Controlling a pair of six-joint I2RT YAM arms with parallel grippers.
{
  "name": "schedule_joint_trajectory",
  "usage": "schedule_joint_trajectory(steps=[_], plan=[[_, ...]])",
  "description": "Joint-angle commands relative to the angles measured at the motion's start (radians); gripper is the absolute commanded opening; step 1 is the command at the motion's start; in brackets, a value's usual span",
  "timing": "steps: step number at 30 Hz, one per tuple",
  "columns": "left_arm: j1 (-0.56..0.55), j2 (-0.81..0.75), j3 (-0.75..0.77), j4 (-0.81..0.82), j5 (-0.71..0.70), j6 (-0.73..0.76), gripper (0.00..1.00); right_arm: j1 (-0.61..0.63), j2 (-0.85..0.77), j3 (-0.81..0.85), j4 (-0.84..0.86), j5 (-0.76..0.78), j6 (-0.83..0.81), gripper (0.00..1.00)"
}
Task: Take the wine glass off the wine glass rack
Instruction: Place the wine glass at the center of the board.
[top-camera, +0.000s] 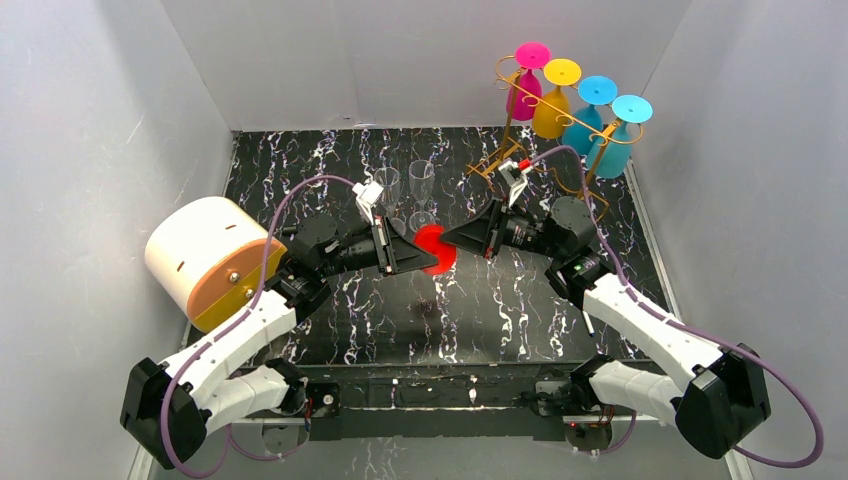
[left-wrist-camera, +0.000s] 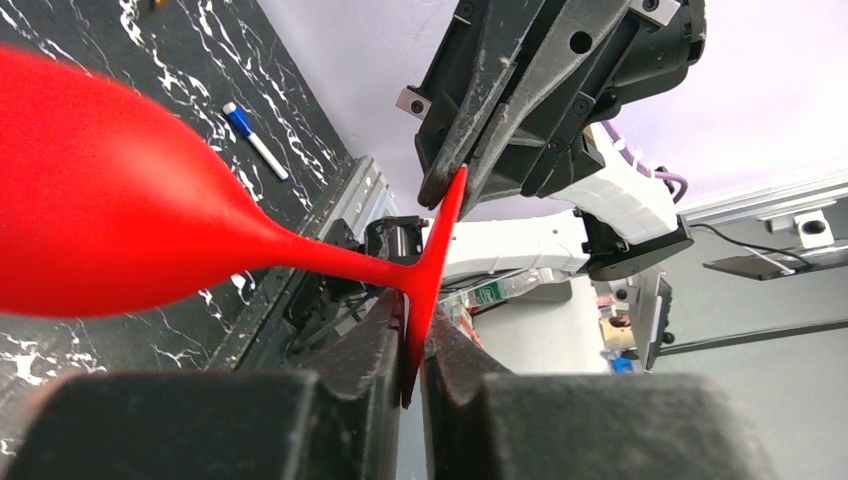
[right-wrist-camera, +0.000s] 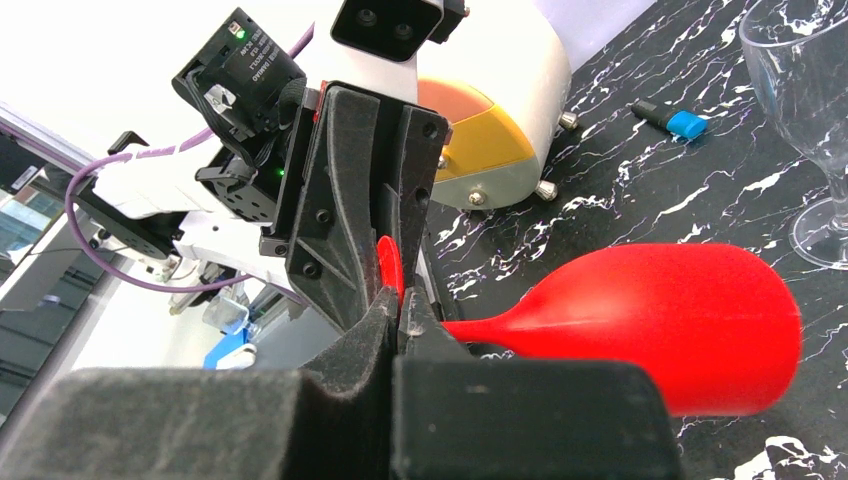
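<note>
Top external view gives you the red wine glass (top-camera: 437, 248) at the middle of the frame. It is already off the wine glass rack (top-camera: 507, 125), which stands well apart in the upper right with four coloured glasses (top-camera: 583, 125) hanging foot-up from its hooks. The left gripper (top-camera: 428, 263) reaches in from the left of the frame and the right gripper (top-camera: 449, 237) from the right, their tips meeting at the red glass.

Look at the wrist views for the reason. The glass hangs upside down, and both arms have it by the flat foot, not by the stem or bowl. In the left wrist view the left gripper is clamped on the foot's lower rim at bottom centre, while the right one pinches the opposite rim at top centre. The bowl fills the left half of that frame.

You can read this as a handover. The thin disc is the one part narrow jaws can bite firmly, and two opposed grips stop the heavy bowl from pivoting. Which arm lets go next you cannot tell.

The bowl hangs over the table (top-camera: 330, 330), near two clear glasses (top-camera: 405, 185). It does not touch the surface.
</note>
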Motion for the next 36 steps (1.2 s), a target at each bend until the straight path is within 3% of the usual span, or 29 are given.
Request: schedule_joint_trajectory(steps=[1,3,6,8,11,16,21,23,25,29,31,36], plan=[[-0.003,-0.022,-0.001,0.043,-0.012,0.001,0.01,0.004,-0.032,0.024,0.030,-0.010,-0.028,0.01],[-0.003,-0.013,0.013,0.020,-0.011,0.026,0.00,0.005,-0.032,0.042,0.003,-0.017,-0.034,0.01],[-0.004,-0.015,0.020,-0.007,-0.013,0.066,0.00,0.005,-0.031,0.055,-0.024,-0.012,-0.046,0.14],[-0.003,-0.016,0.030,-0.033,-0.014,0.106,0.00,0.005,-0.032,0.063,-0.042,-0.006,-0.065,0.16],[-0.003,-0.028,0.045,-0.109,-0.012,0.176,0.00,0.004,-0.026,0.175,-0.236,0.005,-0.181,0.21],[-0.002,-0.091,0.000,-0.074,0.003,0.261,0.00,0.005,0.026,0.403,-0.576,0.018,-0.406,0.56],[-0.003,-0.116,0.067,-0.369,-0.075,0.503,0.00,0.004,0.029,0.439,-0.633,0.161,-0.456,0.74],[-0.003,-0.135,0.063,-0.409,-0.080,0.584,0.00,0.004,0.032,0.439,-0.637,0.201,-0.454,0.77],[-0.003,-0.153,0.041,-0.360,0.039,0.658,0.00,0.004,0.046,0.463,-0.682,0.240,-0.456,0.80],[-0.003,-0.215,0.018,-0.374,0.114,0.867,0.00,0.004,0.086,0.528,-0.800,0.312,-0.458,0.87],[-0.002,-0.241,0.022,-0.429,0.174,0.997,0.00,0.003,0.112,0.553,-0.834,0.266,-0.467,0.92],[-0.003,-0.250,0.100,-0.762,0.163,1.284,0.00,-0.018,0.195,0.650,-0.933,0.051,-0.481,0.99]])
